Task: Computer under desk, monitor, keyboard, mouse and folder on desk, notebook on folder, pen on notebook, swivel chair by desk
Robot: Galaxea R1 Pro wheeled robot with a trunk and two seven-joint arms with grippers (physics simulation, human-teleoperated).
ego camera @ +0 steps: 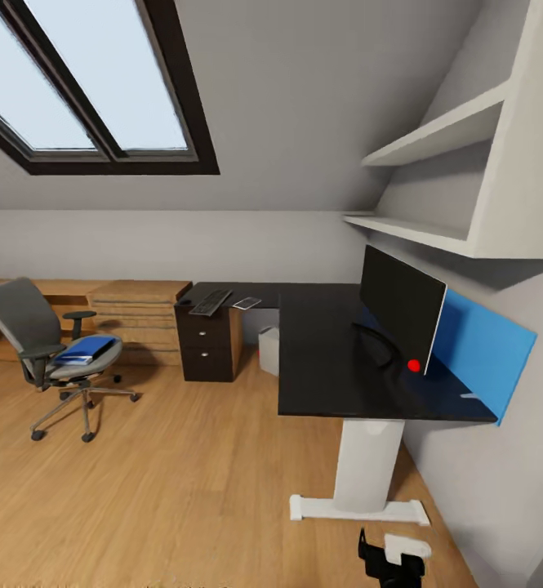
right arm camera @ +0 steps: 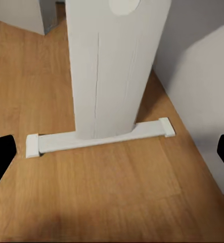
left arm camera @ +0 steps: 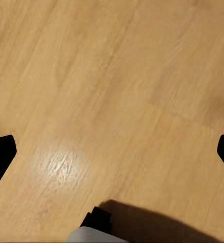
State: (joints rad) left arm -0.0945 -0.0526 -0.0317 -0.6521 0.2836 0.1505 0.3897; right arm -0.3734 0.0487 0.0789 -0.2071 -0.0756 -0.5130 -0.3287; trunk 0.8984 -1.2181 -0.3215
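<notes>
The black L-shaped desk (ego camera: pixel 320 359) stands along the right wall with the monitor (ego camera: pixel 400 306) upright on it. On its far wing lie the keyboard (ego camera: pixel 211 301) and the small grey notebook (ego camera: pixel 247 303). The light grey computer (ego camera: pixel 269 349) sits on the floor under the desk. The swivel chair (ego camera: pixel 46 347) stands apart at the left, and the blue folder (ego camera: pixel 86 349) rests on its seat. My left gripper (left arm camera: pixel 112 152) is open over bare floor. My right gripper (right arm camera: pixel 112 152) is open, facing the desk's white leg (right arm camera: pixel 112 66). I cannot make out the mouse or the pen.
A dark two-drawer unit (ego camera: pixel 210 343) stands under the desk's far wing, with a light wooden cabinet (ego camera: pixel 140 314) beside it. A blue panel (ego camera: pixel 483 347) lines the wall behind the monitor. White shelves (ego camera: pixel 434 135) hang above. Part of my right arm (ego camera: pixel 395 559) shows by the leg's foot (ego camera: pixel 359 510).
</notes>
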